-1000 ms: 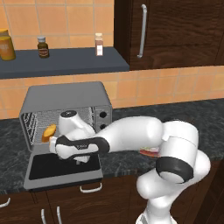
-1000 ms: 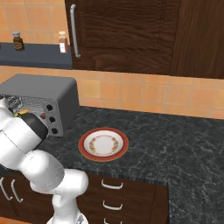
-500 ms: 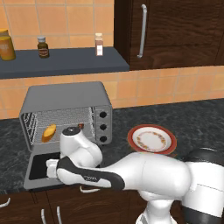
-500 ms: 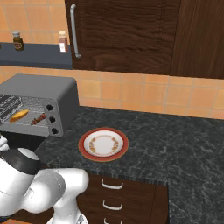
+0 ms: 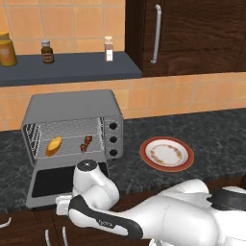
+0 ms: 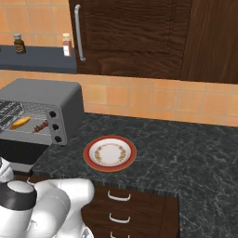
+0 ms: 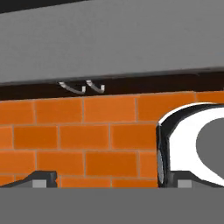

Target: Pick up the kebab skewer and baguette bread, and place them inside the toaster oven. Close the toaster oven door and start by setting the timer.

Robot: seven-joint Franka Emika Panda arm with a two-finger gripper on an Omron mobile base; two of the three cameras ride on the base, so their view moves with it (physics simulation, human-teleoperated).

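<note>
The toaster oven [image 5: 72, 111] sits on the dark stone counter [image 5: 211, 134], with its back to the orange tile wall. The toaster oven door [image 5: 57, 185] hangs open and lies flat in front of the oven. Inside, on the wire rack, lies the baguette bread [image 5: 54, 146] on the left. The kebab skewer [image 5: 86, 143] lies on the same rack, to the right of the bread and a little apart from it. In the right base view the bread [image 6: 20, 123] and the skewer [image 6: 41, 125] show side by side in the oven too. Three black knobs [image 5: 113, 139] stand in a column on the oven's right side.

The white arm bends low in front of the open door, down by the cabinet fronts. In the hand view, the gripper [image 7: 109, 183] has its two dark tips spread far apart, with nothing between them. It looks along an orange brick floor and up at the grey underside of something flat.

A round plate [image 5: 166, 153] with a red rim rests on the counter, well to the right of the oven. On the blue shelf [image 5: 72, 67] above stand a brown jar [image 5: 46, 52], a small shaker [image 5: 109, 48] and a yellow jar [image 5: 6, 49].
</note>
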